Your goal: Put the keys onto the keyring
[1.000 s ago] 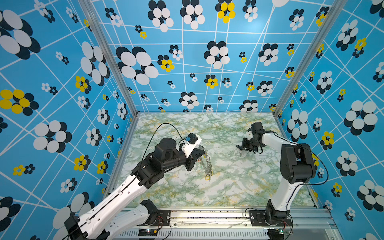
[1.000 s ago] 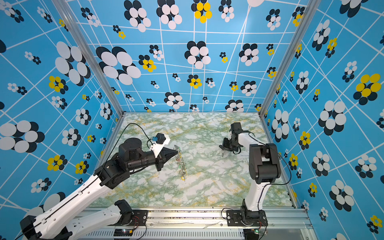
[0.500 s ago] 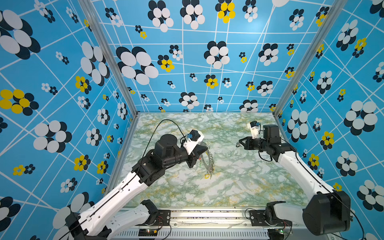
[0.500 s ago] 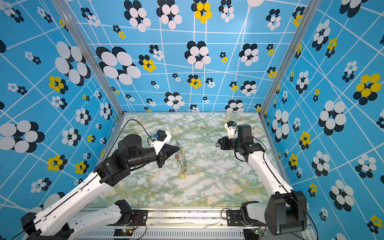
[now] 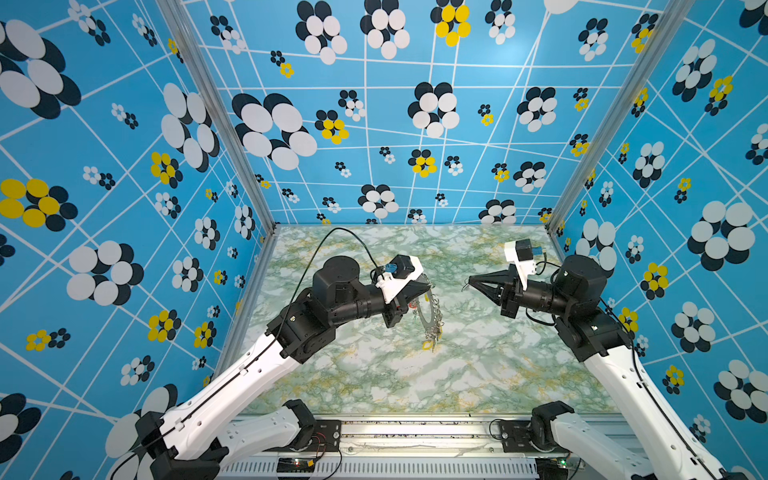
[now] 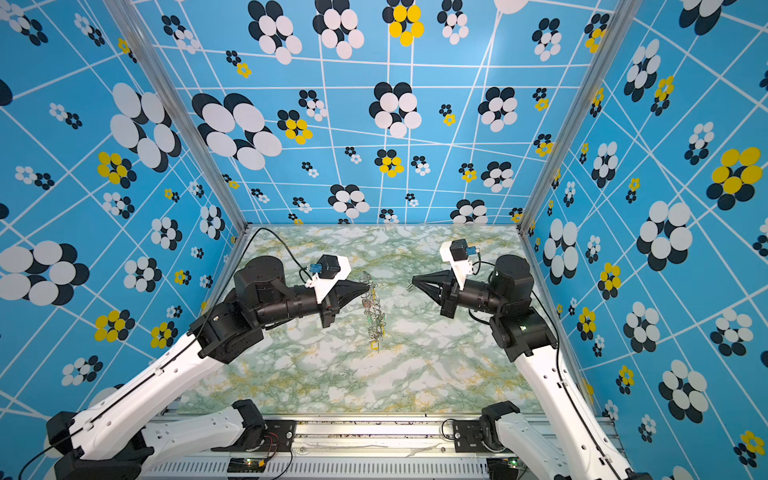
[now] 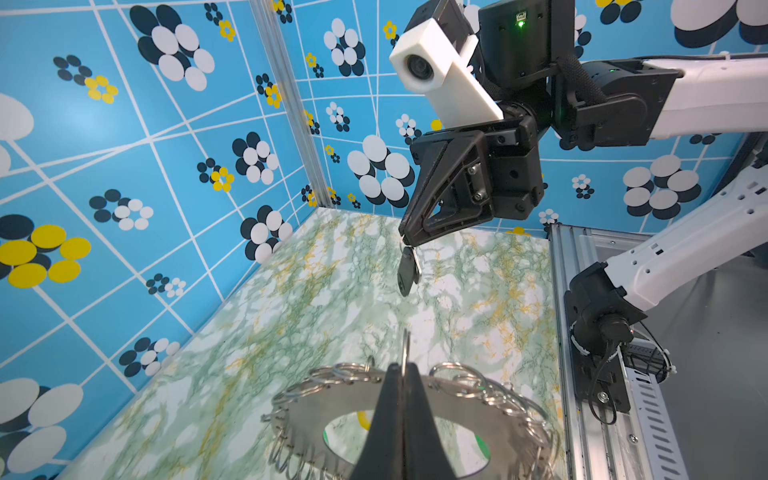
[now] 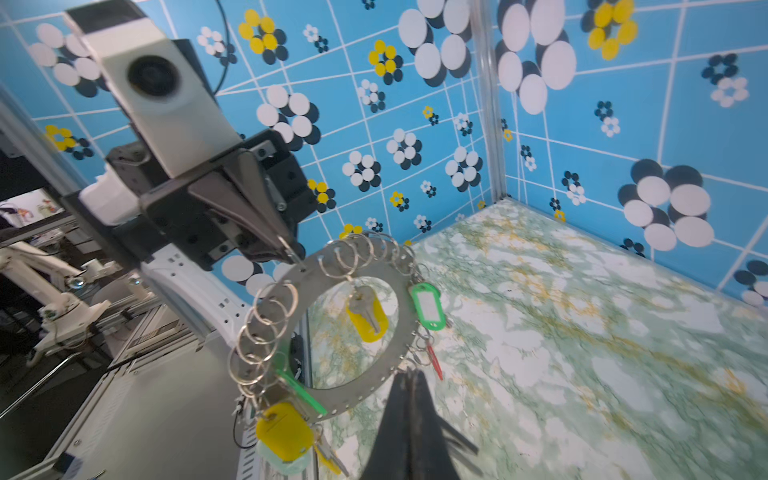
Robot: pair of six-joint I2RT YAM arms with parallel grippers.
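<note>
My left gripper (image 5: 426,286) (image 6: 368,286) (image 7: 402,368) is shut on one wire loop of the keyring (image 5: 427,316) (image 6: 372,309) (image 7: 316,419), a flat grey metal disc rimmed with wire loops. The disc hangs edge-on above the table in both top views. My right gripper (image 5: 468,285) (image 6: 411,284) (image 7: 409,243) points at it from the right with a gap between, shut on the small ring of the key. The key (image 7: 408,270) and its black tag dangle below the tips. In the right wrist view the right gripper (image 8: 409,371) sits just before the keyring's rim (image 8: 361,392).
Keys with a yellow tag (image 8: 368,320), a green tag (image 8: 428,305) and a red tag (image 8: 434,361) hang from the disc. The marble table (image 5: 498,365) lies below both grippers. Patterned blue walls close three sides, and a metal rail (image 5: 395,432) runs along the front.
The right arm has unfolded and its gripper now points level toward the keyring, a little further left. The left gripper has carried the keyring slightly right and up.
</note>
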